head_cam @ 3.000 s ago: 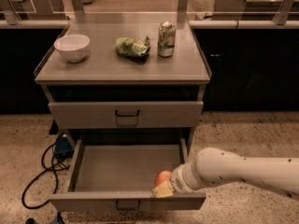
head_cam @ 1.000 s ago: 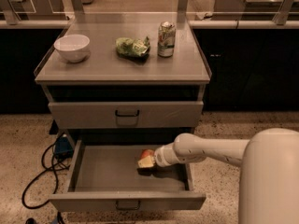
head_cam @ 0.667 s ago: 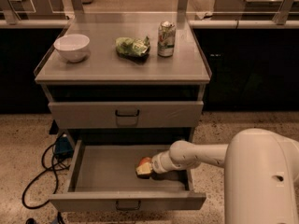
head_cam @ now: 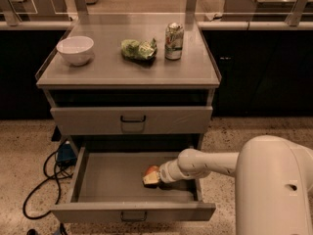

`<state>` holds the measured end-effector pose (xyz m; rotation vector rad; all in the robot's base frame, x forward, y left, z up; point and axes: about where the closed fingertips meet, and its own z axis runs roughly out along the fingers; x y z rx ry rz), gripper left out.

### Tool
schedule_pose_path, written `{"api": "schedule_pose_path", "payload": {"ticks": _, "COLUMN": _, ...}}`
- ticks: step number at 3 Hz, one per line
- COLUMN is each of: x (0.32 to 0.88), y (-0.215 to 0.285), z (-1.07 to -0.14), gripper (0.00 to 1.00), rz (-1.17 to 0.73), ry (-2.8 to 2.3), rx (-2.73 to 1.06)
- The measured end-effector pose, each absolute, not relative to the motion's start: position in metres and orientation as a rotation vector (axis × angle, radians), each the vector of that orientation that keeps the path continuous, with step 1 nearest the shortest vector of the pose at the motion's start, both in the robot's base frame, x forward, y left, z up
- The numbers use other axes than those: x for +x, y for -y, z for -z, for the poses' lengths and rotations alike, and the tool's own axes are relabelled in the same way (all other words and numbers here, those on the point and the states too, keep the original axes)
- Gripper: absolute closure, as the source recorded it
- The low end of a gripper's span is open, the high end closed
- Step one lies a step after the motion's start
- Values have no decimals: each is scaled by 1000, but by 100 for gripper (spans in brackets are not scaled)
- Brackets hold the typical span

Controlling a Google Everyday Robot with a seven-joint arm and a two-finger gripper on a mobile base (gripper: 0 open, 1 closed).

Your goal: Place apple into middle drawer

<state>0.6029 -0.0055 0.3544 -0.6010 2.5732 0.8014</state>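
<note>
Gripper (head_cam: 150,178) opening at apple (head_cam: 152,171), low inside open middle drawer (head_cam: 105,181), nearer right wall, bare floor leftward

Lab-like kitchen: counters (head_cam: 254,26), speckled floor (head_cam: 29,146); hand (head_cam: 157,176) inside drawer (head_cam: 132,212).

I have the gripper (head_cam: 159,176) down inside the open middle drawer (head_cam: 105,182), right of its centre, at the end of the white arm (head_cam: 212,163) reaching in from the right. The apple (head_cam: 150,173) sits at the gripper's tip, touching it, low over the drawer floor; I cannot tell whether it rests there. The upper drawer (head_cam: 88,120) is closed. On the cabinet top (head_cam: 98,71) I see a white bowl (head_cam: 75,49) at left, a green packet (head_cam: 138,49) in the middle and a can (head_cam: 174,41) just beside it. A black cable (head_cam: 39,187) lies on the floor at left.
</note>
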Motion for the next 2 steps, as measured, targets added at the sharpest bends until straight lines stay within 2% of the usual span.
{"api": "schedule_pose_path", "payload": {"ticks": 2, "x": 603, "y": 5, "z": -354, "gripper": 11, "rz": -802, "ry": -2573, "rx": -601}}
